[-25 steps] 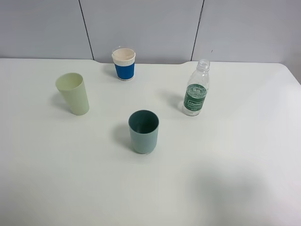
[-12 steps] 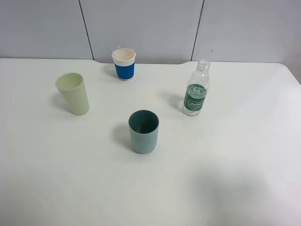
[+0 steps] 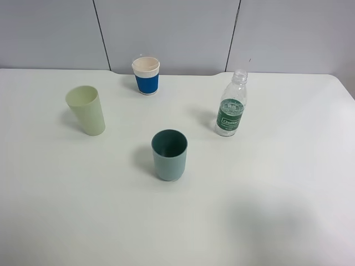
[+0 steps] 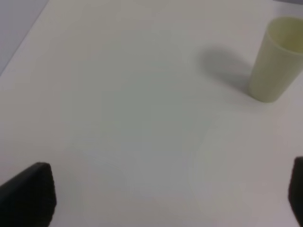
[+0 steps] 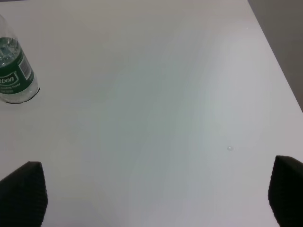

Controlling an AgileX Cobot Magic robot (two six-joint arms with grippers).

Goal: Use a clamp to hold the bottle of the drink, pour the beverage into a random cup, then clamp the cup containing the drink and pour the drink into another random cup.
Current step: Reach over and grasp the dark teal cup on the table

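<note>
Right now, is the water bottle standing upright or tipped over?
Upright. The bottle stands on its base on the table, neck up, nothing touching it.

Bright, even light from above and to the right floods the white table [image 3: 288, 166]; the teal cup [image 3: 170, 155], bottle [image 3: 231, 111] and pale cup [image 3: 86, 110] throw soft shadows leftward. The high view is sharp; both wrist views are hazy, the dark fingertips [image 4: 26, 194] at their corners blurred.

High and right wrist views share bottle [image 3: 231, 111]

Seemingly a lab: white table [image 3: 288, 183], grey wall panels [image 3: 166, 33].
</note>
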